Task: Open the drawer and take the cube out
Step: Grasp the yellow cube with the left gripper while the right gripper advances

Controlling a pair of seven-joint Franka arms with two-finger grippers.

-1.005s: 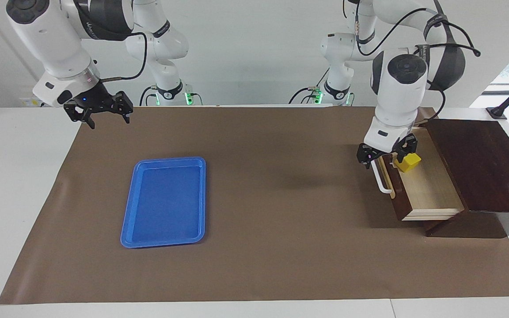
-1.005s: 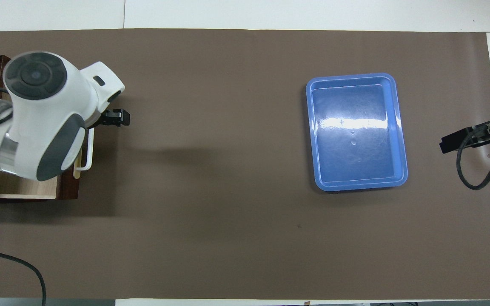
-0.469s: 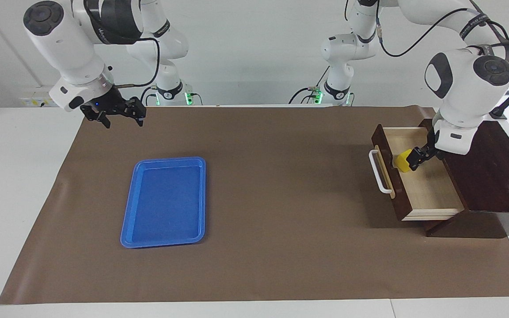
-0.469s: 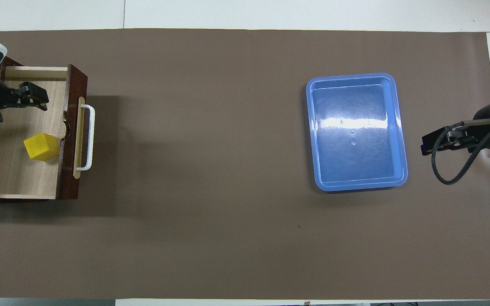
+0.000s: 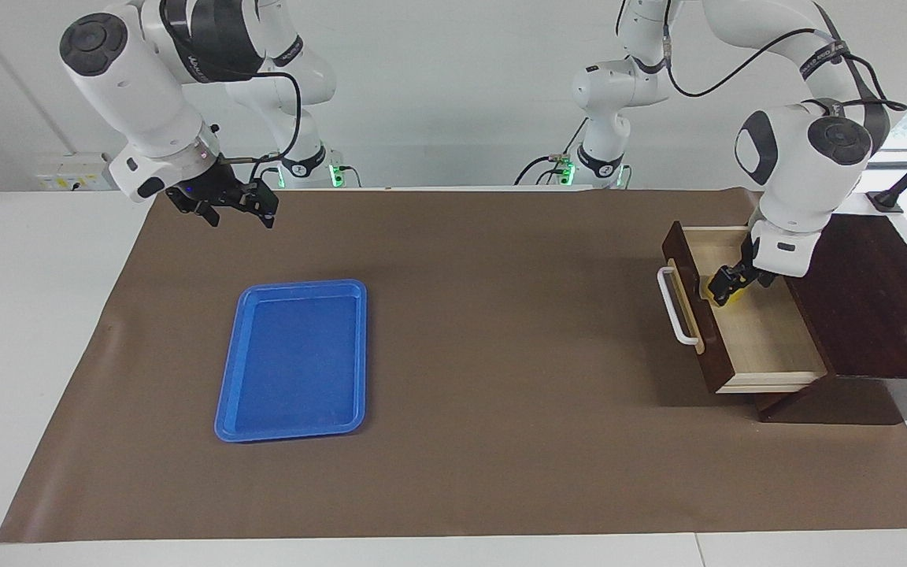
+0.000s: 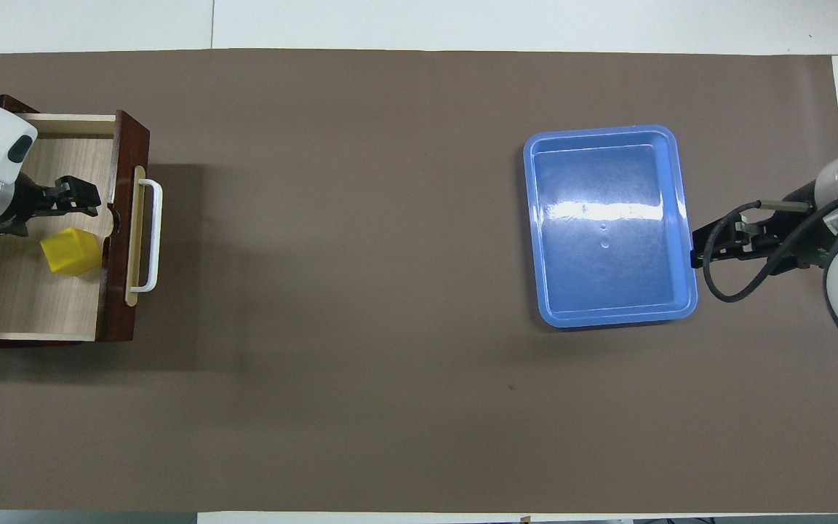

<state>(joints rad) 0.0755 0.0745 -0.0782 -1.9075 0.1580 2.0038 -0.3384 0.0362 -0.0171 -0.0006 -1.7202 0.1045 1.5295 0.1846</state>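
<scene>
Here the right gripper [image 5: 235,206] is held with fingers apart, moving above the mat toward the blue tray [image 5: 293,359]. The left gripper [image 5: 725,285], fingers apart, is lowered into the open drawer [image 5: 764,339], over the yellow cube [image 6: 70,251], presumably for grasping.

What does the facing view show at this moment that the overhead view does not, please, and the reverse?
Facing view only: both arms up to their bases, and the dark box top. Overhead view only: the whole yellow cube on the drawer floor, clear of the left gripper above it. Both: the drawer pulled open, the empty blue tray, and the right gripper raised near the tray.
</scene>
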